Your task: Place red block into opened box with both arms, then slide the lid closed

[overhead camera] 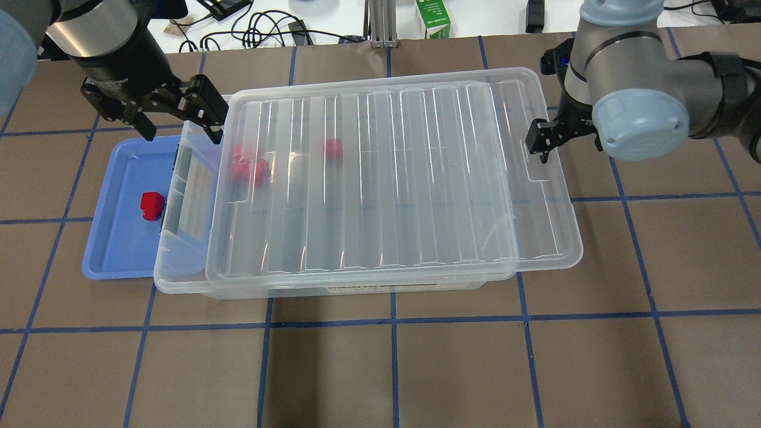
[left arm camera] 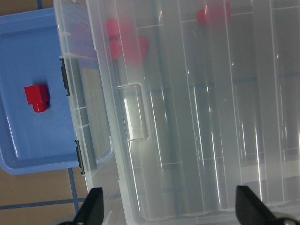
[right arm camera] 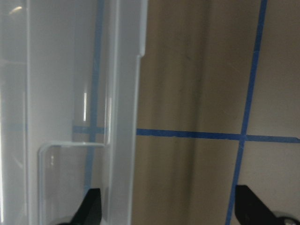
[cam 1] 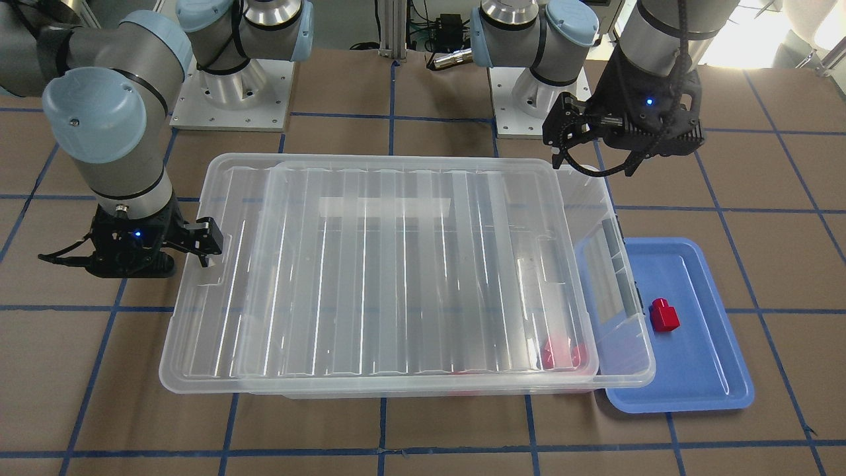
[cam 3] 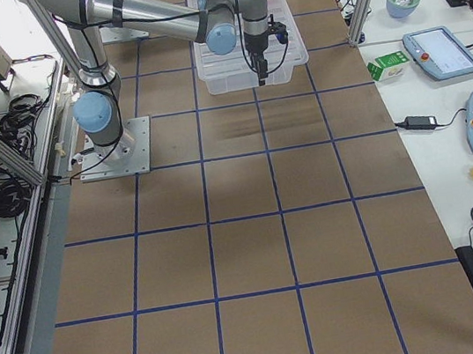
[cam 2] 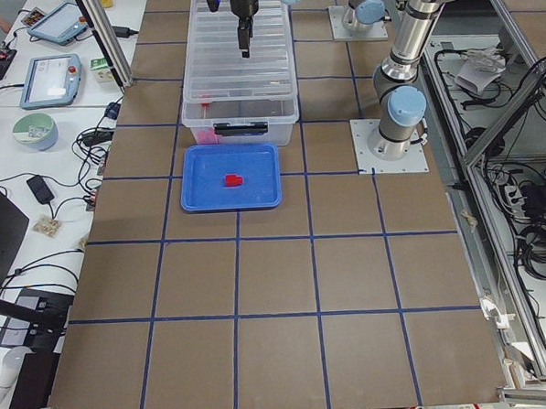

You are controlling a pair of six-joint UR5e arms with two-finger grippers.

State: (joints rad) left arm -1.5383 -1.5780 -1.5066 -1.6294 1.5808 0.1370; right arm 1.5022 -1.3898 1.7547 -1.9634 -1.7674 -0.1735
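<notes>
The red block (overhead camera: 151,205) lies alone on a shallow blue tray (overhead camera: 113,244), also seen at red block (cam 1: 664,315) and in the left wrist view (left arm camera: 36,97). The clear box (overhead camera: 165,261) stands beside the tray. Its ribbed lid (overhead camera: 386,178) is shifted toward my right arm, leaving a gap at the tray end and overhanging the other end. Several red pieces (overhead camera: 245,167) show blurred through the lid. My left gripper (overhead camera: 178,123) hangs open above the box's open end, holding nothing. My right gripper (overhead camera: 540,141) is open, with its fingers either side of the lid's far short rim (right arm camera: 126,117).
The blue tray (cam 1: 700,370) touches the box's latch end. Both arm bases (cam 1: 231,92) stand at the table's robot side. A green carton (overhead camera: 433,18) and cables lie beyond the far edge. Brown table with blue tape lines surrounds the box.
</notes>
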